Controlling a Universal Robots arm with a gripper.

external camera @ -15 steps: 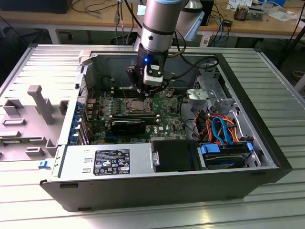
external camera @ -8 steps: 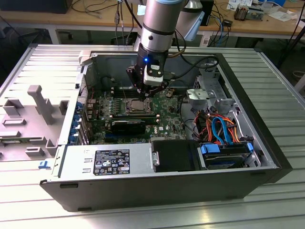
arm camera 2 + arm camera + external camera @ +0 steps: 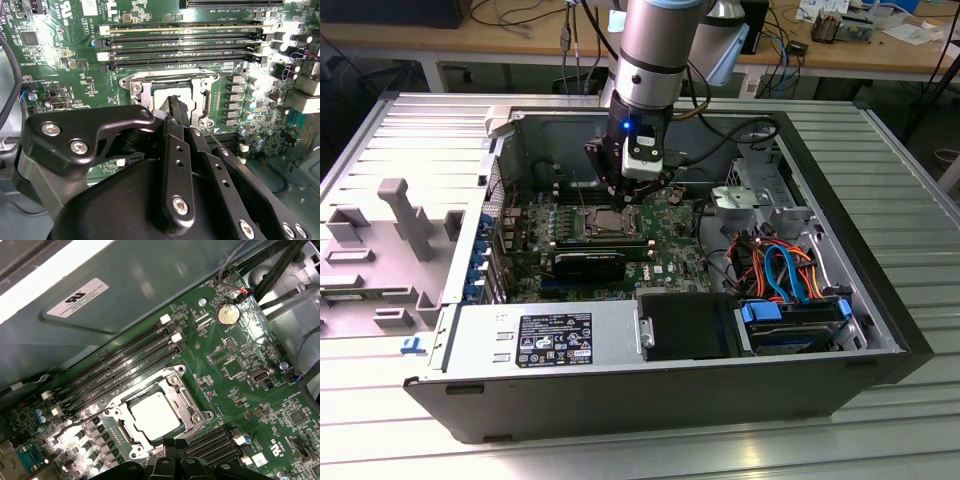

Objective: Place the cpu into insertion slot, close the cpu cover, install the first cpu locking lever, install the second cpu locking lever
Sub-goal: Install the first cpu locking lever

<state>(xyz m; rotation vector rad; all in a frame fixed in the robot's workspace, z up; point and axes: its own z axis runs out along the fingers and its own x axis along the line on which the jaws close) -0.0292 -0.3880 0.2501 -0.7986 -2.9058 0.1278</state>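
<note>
Ribbed metal tabletop (image 3: 880,420), on which 1 open computer case (image 3: 620,400) is laid on its side, with a green motherboard (image 3: 240,390) exposed inside. 1 robot arm (image 3: 655,50) is seen coming down into the case in the exterior view. The gripper (image 3: 628,200) is positioned at the edge of the insertion slot (image 3: 603,222); its fingertips (image 3: 169,444) are drawn together, with nothing seen between them in both wrist views. The cpu (image 3: 155,415) is seated flat in the slot, silvery top upward. The cpu cover (image 3: 186,401) is lowered around it, the chip showing through its window. Whether the fingertips touch the socket cannot be told. 4 long black memory slots (image 3: 185,42) are ranged just beside the socket. 1 coin battery (image 3: 228,315) is mounted well apart from it. Blue and orange cables (image 3: 785,265) are bundled toward the exterior view's right.
</note>
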